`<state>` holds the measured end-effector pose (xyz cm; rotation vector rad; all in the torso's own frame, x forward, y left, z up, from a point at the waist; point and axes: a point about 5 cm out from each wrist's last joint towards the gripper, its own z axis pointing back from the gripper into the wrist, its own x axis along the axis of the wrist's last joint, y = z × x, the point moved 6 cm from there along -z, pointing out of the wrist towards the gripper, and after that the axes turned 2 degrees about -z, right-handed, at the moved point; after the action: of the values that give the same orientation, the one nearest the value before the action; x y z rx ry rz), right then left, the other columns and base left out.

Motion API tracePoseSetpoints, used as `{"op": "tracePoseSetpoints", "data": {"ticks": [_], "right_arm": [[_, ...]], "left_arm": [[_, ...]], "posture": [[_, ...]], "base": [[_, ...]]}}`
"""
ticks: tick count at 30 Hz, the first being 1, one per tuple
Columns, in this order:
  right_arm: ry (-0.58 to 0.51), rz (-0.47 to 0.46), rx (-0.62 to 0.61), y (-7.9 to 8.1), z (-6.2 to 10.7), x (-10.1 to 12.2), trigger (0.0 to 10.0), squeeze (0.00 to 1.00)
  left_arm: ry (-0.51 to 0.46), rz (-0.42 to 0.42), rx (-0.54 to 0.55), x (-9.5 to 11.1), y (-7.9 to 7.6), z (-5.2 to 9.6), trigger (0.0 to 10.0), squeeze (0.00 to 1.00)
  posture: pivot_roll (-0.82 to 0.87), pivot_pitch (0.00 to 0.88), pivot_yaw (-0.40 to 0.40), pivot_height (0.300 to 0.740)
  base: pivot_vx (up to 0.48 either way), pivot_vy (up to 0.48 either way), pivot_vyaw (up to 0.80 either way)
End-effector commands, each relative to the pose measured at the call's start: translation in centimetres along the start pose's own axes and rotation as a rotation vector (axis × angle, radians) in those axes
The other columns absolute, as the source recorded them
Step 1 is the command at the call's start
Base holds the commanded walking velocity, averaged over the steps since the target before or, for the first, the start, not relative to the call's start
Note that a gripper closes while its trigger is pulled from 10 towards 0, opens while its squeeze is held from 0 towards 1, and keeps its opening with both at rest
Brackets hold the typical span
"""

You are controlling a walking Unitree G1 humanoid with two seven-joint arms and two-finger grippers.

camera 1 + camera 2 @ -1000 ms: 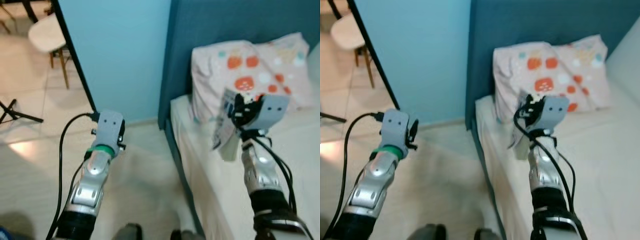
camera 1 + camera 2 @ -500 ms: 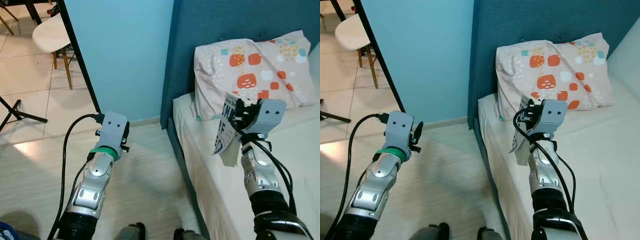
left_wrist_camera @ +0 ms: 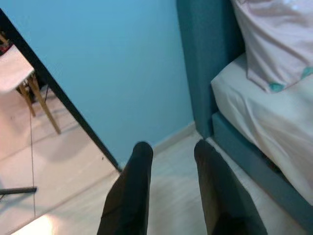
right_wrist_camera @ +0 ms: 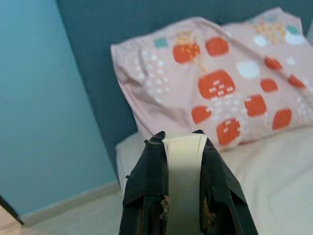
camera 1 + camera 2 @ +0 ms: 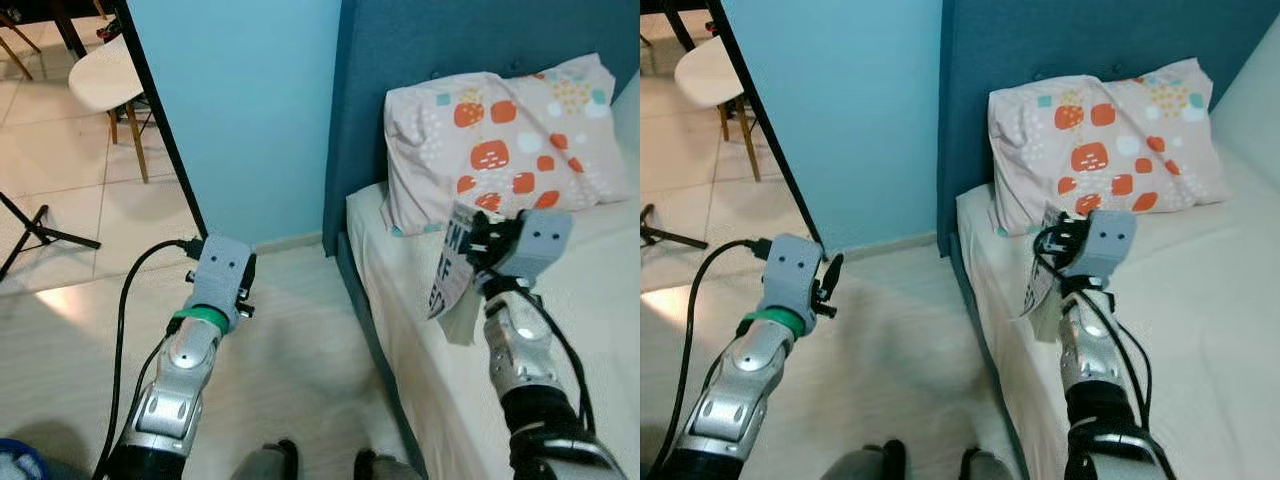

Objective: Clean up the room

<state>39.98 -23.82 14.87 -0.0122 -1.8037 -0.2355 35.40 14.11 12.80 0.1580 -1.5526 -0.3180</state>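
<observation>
My right gripper (image 5: 478, 240) is shut on a thin white book (image 5: 447, 268) with dark printed letters, holding it upright above the near edge of the bed (image 5: 600, 330). In the right wrist view the book's pale edge (image 4: 183, 181) sits clamped between the two black fingers (image 4: 146, 176), facing a pink pillow (image 4: 220, 83) with orange patches. That pillow (image 5: 500, 140) leans on the dark blue headboard (image 5: 420, 40). My left gripper (image 3: 171, 147) is open and holds nothing, out over the pale floor beside the bed.
A light blue wall (image 5: 240, 100) with a black edge post stands ahead on the left. Beyond it are a white chair (image 5: 105, 75) and a black tripod leg (image 5: 40, 235) on tiled floor. A black cable (image 5: 130, 300) loops by my left arm.
The blurred view has sharpened and shifted a little as the camera moved. My right gripper still holds the book, now slightly lower. The left arm has hardly moved.
</observation>
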Motion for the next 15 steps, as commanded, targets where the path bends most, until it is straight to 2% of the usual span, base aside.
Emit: {"op": "tracePoseSetpoints", "data": {"ticks": [1, 8, 11, 13, 15], "right_arm": [[-0.038, -0.003, -0.012, -0.8, -0.7, 1.3, 10.0, 0.00], [-0.085, 0.051, 0.023, -0.3, -1.9, 3.1, 10.0, 0.00], [-0.144, 0.068, 0.076, 1.3, -2.2, 4.5, 10.0, 0.00], [-0.144, 0.068, 0.076, 1.3, -2.2, 4.5, 10.0, 0.00], [-0.206, 0.085, 0.099, 2.1, -2.1, 5.9, 10.0, 0.00]], "left_arm": [[0.003, 0.005, -0.029, 0.0, -0.2, 0.6, 10.0, 0.00], [-0.019, -0.014, -0.034, 0.8, 0.4, 0.9, 10.0, 0.00], [-0.047, -0.008, -0.017, 1.8, 0.6, 0.4, 10.0, 0.00], [-0.047, -0.008, -0.017, 1.8, 0.6, 0.4, 10.0, 0.00], [-0.061, 0.009, -0.012, 2.4, 0.5, 0.1, 10.0, 0.00]], "posture": [[0.08, 0.221, 0.084, 0.730], [0.09, 0.253, 0.081, 0.730], [0.09, 0.244, 0.066, 0.730], [0.09, 0.244, 0.066, 0.730], [0.08, 0.223, 0.062, 0.730]], "base": [[0.000, 0.000, 0.00], [0.000, 0.000, 0.00], [0.000, 0.000, 0.00], [0.000, 0.000, 0.00], [0.000, 0.000, 0.00]]}}
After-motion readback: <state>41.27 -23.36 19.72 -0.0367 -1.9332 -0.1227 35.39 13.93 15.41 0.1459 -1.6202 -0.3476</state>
